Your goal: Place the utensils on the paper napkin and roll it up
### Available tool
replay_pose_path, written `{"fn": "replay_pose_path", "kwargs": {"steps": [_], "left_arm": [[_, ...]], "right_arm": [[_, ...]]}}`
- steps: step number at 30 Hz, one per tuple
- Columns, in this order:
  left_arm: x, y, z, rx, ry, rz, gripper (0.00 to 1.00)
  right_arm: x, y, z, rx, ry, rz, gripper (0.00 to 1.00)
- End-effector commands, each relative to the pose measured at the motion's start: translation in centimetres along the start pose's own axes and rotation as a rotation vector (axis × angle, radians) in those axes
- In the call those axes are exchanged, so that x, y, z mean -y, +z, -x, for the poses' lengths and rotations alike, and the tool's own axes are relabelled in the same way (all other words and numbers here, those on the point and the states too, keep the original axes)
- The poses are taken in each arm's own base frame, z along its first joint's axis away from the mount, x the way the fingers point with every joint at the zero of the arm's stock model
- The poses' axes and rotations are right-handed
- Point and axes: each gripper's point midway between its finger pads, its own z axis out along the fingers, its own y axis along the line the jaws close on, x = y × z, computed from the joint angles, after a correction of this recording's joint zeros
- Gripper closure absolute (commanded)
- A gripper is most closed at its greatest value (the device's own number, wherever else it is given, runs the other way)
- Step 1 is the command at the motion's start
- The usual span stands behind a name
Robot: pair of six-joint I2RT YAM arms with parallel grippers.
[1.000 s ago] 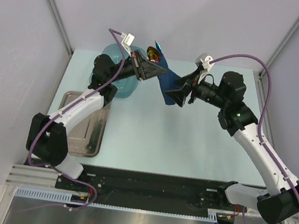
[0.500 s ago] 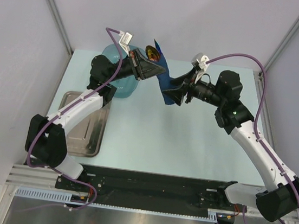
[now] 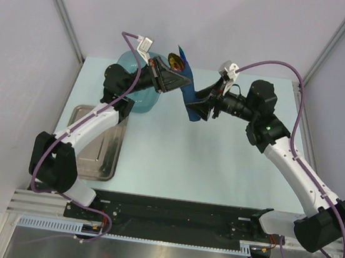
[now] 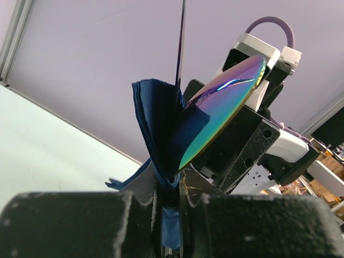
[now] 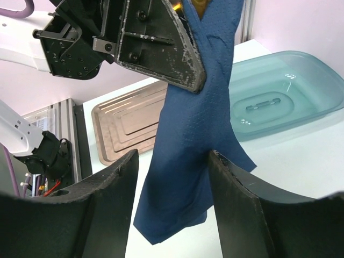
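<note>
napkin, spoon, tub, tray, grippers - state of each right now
left gripper, shut on paper napkin with spoon inside
right gripper, open, jaws either side of napkin
paper napkin, bunched, hanging in the air
spoon, wrapped, bowl sticking out
teal tub, upright, empty
metal tray, flat, empty where visible

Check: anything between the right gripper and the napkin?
Nothing visible. The napkin hangs from the shut left gripper, and its lower part sits between the open jaws of the right gripper.
</note>
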Motion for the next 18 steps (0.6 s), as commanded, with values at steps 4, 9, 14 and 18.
{"fn": "replay_pose_path", "kwargs": {"steps": [4,9,14,18], "left_arm": [[5.0,0.0,1.1,0.025,0.089,-0.124,1.00],[5.0,0.2,1.1,0.027,0.089,-0.127,1.00],[5.1,0.3,1.0,0.023,0.088,-0.135,1.00],[5.2,0.2,0.8,0.018,0.087,-0.138,1.00]], "right_arm": [[-0.2,0.6,1.6,0.040,-0.023,0.020,0.40],[-0.7,0.7,1.4,0.036,-0.009,0.049,0.42],[-1.4,0.7,1.6,0.040,0.000,0.086,0.54],[-2.0,0.7,1.6,0.039,0.027,0.114,0.69]]}}
